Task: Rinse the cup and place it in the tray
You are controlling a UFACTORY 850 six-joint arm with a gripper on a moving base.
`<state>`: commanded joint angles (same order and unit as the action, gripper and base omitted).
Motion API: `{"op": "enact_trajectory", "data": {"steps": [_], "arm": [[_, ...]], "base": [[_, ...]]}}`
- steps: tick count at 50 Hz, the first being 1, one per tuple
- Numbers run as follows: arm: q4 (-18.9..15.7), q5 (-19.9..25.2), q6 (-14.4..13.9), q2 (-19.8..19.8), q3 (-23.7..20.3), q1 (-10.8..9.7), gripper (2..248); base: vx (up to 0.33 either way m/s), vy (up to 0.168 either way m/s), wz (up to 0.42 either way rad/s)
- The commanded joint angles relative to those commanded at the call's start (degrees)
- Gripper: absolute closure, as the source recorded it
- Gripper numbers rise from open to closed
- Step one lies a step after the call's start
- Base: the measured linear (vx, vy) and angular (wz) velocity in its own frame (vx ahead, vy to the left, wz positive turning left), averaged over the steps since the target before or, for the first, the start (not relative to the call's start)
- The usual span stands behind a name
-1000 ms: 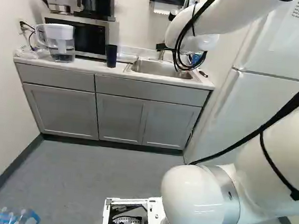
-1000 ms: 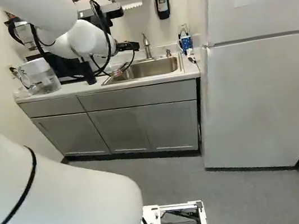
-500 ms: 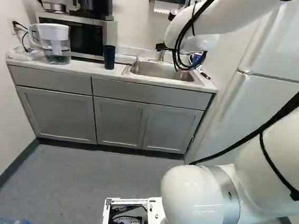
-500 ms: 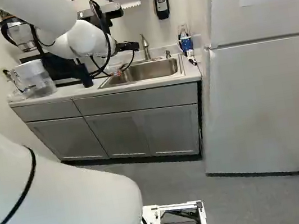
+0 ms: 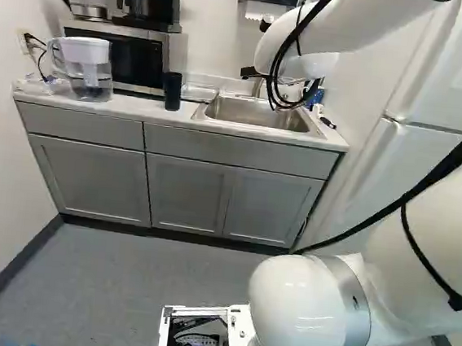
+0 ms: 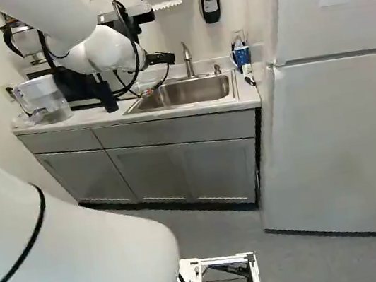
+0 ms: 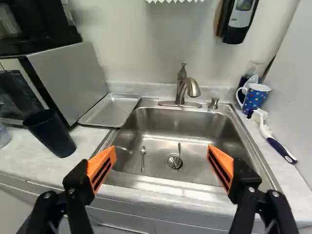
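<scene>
Presently, I hold the fingers (image 6: 166, 58) wide apart, facing the steel sink (image 7: 185, 127). The dark cup (image 7: 52, 135) stands upright on the tabletop (image 7: 29, 156), near the metal tray (image 7: 111, 111), which lies between microwave (image 7: 73, 73) and sink; two utensils (image 7: 143, 158) rest inside the basin.

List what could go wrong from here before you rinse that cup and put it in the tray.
The open gripper might tip the dark cup while closing in, as it stands upright and loose on the counter.
Two spoons lie in the sink, so a cup lowered too far could knock them.
The tray sits right beside the microwave; the gripper or cup may bump it when placing.
</scene>
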<state>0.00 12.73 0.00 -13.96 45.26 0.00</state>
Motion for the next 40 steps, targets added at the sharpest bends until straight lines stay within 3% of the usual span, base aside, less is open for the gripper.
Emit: {"op": "enact_trajectory", "data": {"steps": [26,40], "arm": [[0.00,0.00,0.00,0.00,0.00,0.00,3],[0.00,0.00,0.00,0.00,0.00,0.00,3]], "base": [[0.109,-0.005,0.192],[0.093,-0.036,0.012]]}}
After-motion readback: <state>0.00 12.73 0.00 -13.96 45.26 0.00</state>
